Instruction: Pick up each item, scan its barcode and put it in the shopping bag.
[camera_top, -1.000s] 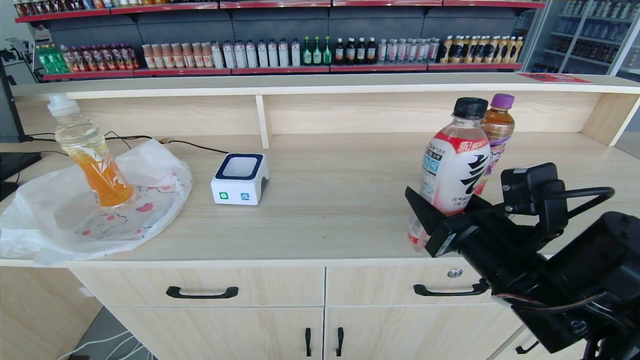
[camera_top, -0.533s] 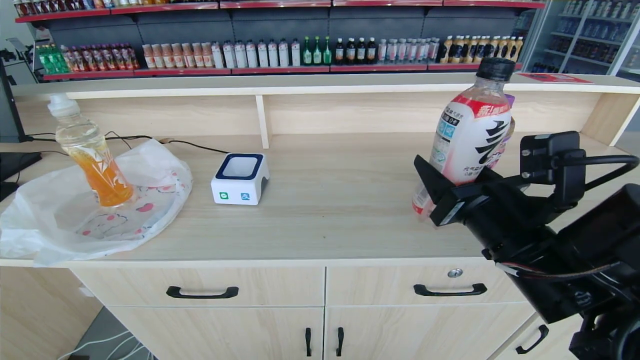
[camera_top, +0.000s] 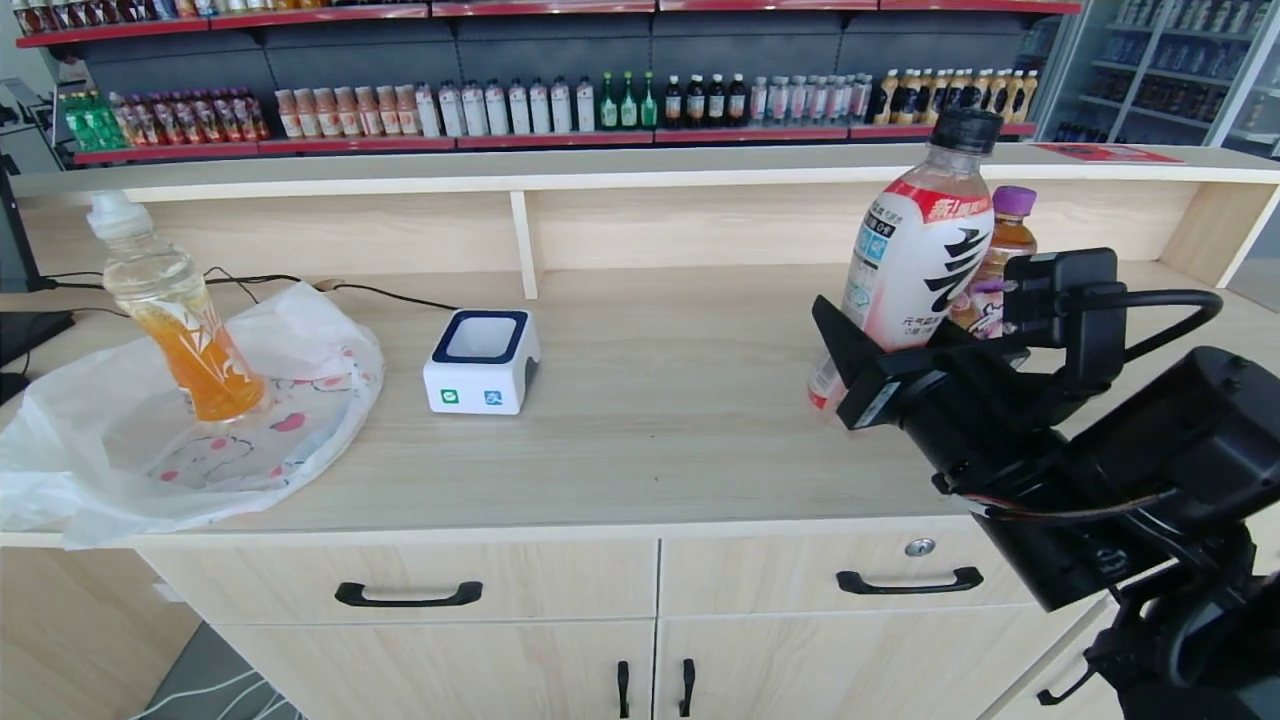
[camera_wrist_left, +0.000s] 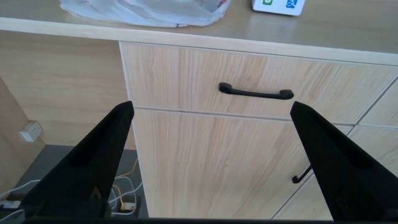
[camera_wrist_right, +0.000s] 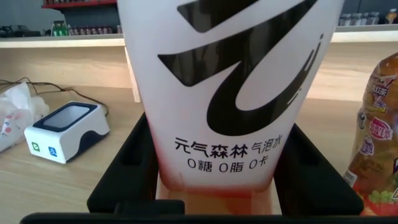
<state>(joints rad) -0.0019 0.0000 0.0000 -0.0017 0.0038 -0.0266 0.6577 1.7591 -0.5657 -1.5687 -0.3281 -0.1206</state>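
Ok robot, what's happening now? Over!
Right gripper shut on white bottle. Left gripper open, down by drawers. Purple-capped bottle close behind; scanner to its left.

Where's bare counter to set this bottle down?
Widest bare counter lies between the scanner and the white-labelled bottle in the right gripper. Crowded: left end, with shopping bag and orange bottle; purple-capped bottle beyond the gripper.

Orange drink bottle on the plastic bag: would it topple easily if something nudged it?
Probably yes. The orange drink bottle is tall and slim and stands on the crinkled shopping bag, an uneven, slidy footing. Its orange liquid seems to sit mostly low, which should steady it somewhat. If tipped, its round body would likely roll.
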